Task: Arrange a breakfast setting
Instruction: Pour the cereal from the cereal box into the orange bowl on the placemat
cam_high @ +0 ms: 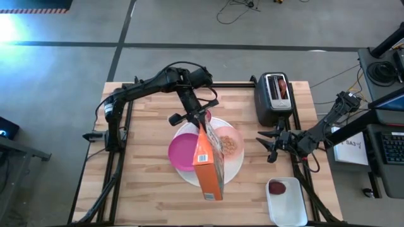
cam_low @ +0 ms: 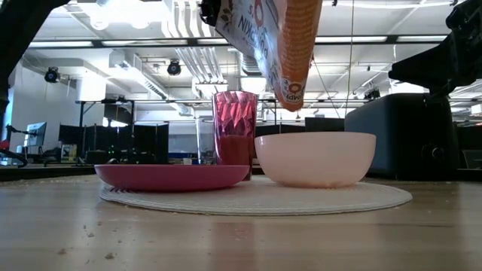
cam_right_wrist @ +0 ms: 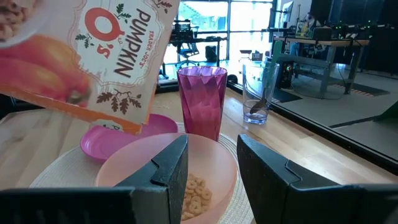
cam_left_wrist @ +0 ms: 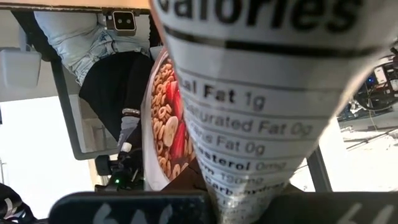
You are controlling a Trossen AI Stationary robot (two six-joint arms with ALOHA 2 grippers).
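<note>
Cereal box (cam_high: 210, 165) (gripped by left end effector (cam_high: 189, 118)) hangs tilted over pale pink bowl (cam_high: 228, 142); right end effector (cam_high: 273, 144) released, beside toaster (cam_high: 275, 98).

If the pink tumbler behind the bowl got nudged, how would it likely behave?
The pink tumbler is tall and narrow, so probably tips rather than slides. It looks like faceted plastic, likely light and not fragile. The bowl and magenta plate stand close, so it could knock them.

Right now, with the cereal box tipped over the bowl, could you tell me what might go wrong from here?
The left gripper holds the cereal box tilted, its mouth above the pale pink bowl, not inside it; cereal could scatter onto the big round white placemat or the table. The pink tumbler stands close beside the bowl, so a swinging box might knock it over.
</note>
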